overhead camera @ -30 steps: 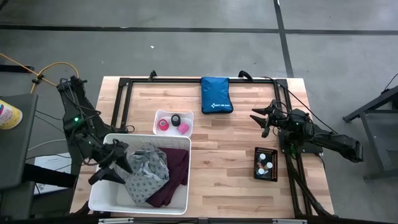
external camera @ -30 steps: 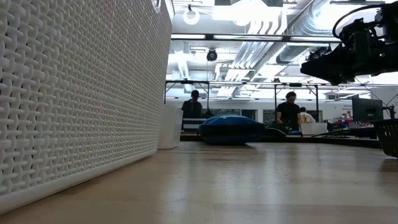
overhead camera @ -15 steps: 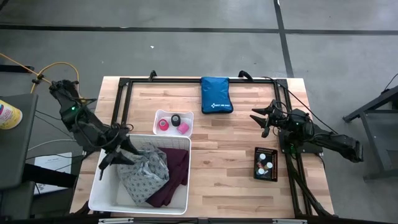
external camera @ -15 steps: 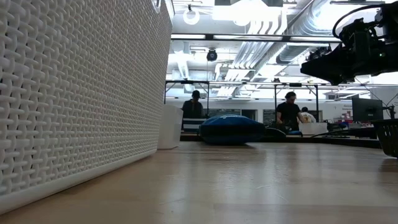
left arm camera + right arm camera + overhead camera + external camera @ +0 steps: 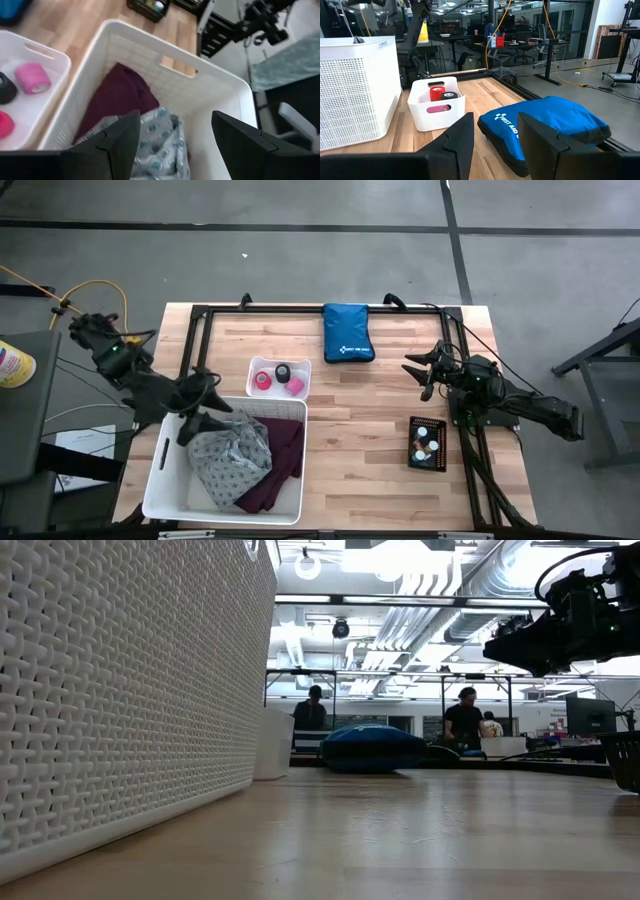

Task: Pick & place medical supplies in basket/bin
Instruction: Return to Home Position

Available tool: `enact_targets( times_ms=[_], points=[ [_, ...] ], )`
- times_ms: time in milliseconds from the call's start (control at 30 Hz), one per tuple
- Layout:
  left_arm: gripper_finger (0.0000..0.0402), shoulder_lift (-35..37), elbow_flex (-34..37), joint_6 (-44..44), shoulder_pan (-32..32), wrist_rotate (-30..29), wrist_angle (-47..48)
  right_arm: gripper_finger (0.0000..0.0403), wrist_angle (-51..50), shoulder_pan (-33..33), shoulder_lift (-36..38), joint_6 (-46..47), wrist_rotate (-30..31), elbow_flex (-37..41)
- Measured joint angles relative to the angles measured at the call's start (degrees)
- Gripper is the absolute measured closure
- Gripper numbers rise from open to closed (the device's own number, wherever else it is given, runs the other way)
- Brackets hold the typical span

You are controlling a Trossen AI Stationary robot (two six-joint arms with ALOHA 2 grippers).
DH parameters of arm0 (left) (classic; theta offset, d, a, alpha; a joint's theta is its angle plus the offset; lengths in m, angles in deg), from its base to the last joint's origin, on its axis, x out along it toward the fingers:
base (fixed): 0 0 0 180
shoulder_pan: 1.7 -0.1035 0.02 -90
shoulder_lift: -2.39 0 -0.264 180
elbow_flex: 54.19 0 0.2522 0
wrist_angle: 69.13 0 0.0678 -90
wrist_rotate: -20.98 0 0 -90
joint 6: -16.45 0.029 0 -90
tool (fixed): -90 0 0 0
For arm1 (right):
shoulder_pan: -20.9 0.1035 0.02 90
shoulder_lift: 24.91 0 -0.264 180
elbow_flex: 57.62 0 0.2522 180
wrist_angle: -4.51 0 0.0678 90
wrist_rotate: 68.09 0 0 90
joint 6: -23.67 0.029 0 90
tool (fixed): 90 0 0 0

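While left gripper [image 5: 203, 402] hovered released over white lattice plastic basket [image 5: 152, 492] holding grey-white patterned cloth [image 5: 228, 465] and dark purple cloth [image 5: 286, 450], right gripper [image 5: 415, 377] hung spread, empty.

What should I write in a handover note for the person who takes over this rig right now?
Left gripper: open, empty, over the white basket.
Right gripper: open, empty, raised at the table's right side.
Things: purple cloth and grey patterned cloth in the basket; pink tape rolls and black tape roll in the small white tray; vials in the black bin.
Done: the supplies appear binned.
Left: only the blue pouch lies loose; probably just park both arms.
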Motion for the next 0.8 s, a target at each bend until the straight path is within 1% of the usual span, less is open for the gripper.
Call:
enact_targets(
  times_ms=[333, 600, 800],
  points=[
    [0.0163, -7.28, -6.97, 5.41, -7.13, 0.04, 0.65, 0.0265, 0.00, 0.00, 0.00, 0.00, 0.00, -0.01],
    [0.0163, -9.01, -7.66, 7.44, -13.52, 0.44, 0.45, 0.0265, 0.00, 0.01, -0.01, 0.00, 0.00, -0.01],
    [0.0163, -8.93, -7.65, 10.41, -16.47, 0.68, 0.44, 0.0265, 0.00, 0.00, 0.00, 0.00, 0.00, 0.01]
  ],
)
